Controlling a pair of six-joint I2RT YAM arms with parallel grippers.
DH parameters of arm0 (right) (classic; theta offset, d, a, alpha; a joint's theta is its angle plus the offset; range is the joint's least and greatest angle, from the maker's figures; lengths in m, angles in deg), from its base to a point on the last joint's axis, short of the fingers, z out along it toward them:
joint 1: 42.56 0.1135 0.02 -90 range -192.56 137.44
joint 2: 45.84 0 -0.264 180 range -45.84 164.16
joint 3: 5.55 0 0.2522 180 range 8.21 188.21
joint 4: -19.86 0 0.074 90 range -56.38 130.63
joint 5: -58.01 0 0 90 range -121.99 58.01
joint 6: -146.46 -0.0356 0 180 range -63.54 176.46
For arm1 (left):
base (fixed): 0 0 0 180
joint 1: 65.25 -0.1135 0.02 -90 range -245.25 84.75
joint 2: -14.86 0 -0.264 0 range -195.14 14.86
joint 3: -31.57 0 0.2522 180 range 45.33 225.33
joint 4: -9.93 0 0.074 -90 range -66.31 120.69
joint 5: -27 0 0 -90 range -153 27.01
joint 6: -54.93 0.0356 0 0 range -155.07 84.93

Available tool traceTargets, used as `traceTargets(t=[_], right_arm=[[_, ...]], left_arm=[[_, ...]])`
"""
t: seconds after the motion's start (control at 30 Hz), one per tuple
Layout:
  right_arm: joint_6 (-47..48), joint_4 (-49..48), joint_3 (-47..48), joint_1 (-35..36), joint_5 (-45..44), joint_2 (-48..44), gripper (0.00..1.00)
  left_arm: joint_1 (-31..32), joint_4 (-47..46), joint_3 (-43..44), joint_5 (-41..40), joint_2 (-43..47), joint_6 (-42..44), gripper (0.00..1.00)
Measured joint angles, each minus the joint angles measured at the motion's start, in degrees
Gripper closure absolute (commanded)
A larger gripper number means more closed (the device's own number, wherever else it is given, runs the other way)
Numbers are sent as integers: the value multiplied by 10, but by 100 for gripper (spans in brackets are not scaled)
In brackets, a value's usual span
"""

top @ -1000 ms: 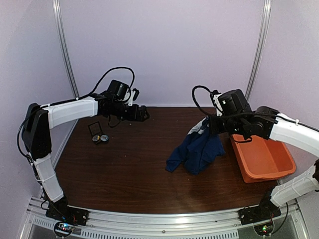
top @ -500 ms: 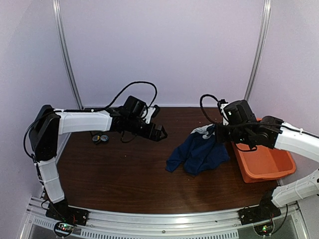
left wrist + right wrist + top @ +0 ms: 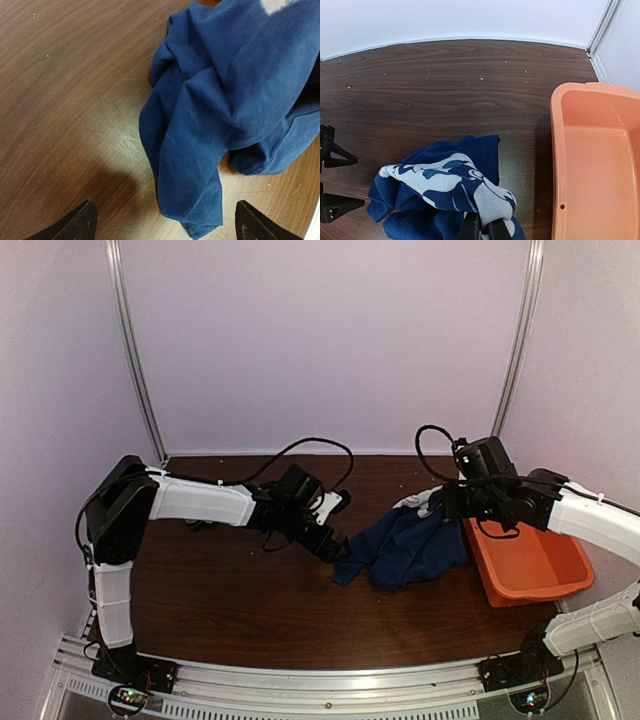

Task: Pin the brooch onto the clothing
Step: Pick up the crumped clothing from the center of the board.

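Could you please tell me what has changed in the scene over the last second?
The left gripper, jaws open, swung from the back of the table, left of the middle, across to the left edge of the T-shirt. The right gripper, still pinching the T-shirt by its white print, sank slightly, letting the cloth settle. The orange tub stayed put.
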Motion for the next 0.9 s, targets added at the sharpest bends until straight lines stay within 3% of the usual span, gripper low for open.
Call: traceTargets(t=[0.33, 0.5, 0.6, 0.8, 0.9], right_arm=[[2, 1, 0, -22, 18, 3, 94], [3, 1, 0, -26, 24, 8, 94], [4, 1, 0, -29, 26, 8, 94], [12, 1, 1, -34, 29, 8, 93], [14, 1, 1, -36, 30, 8, 93]], left_arm=[[8, 27, 23, -28, -45, 17, 3], [8, 29, 37, -23, -57, 18, 16], [8, 29, 37, -14, -63, 19, 36], [8, 28, 37, 14, -72, 18, 99], [8, 27, 38, 25, -72, 18, 100]])
